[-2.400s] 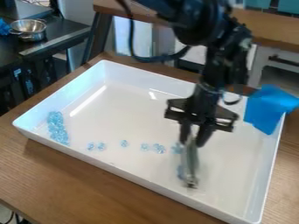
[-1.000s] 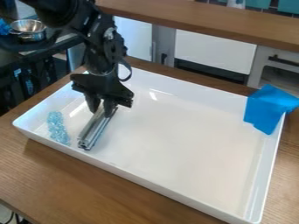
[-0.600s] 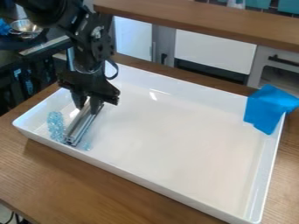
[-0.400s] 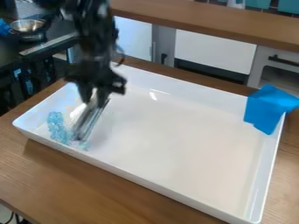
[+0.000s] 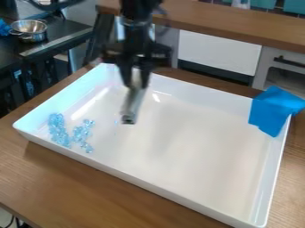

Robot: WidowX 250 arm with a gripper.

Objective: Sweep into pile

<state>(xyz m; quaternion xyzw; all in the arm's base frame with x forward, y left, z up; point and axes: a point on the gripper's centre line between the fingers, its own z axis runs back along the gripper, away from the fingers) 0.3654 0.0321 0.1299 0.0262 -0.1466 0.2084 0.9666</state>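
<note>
Camera view: the black gripper (image 5: 136, 83), closed around a metal bar (image 5: 132, 105), has swung back from the left end of the white tray (image 5: 179, 196) toward its far side, where the bar now appears lifted off the floor. Moments ago the bar stood right against the clear blue pieces; its leaving uncovers 2 clusters near the left corner, a denser strip (image 5: 58, 129) and, just beside it, a looser bunch (image 5: 82, 136). The sweep looks nearly complete; 1 more push leftward would probably merge them. No brand, label or other writing is legible on the tray or bar.
</note>
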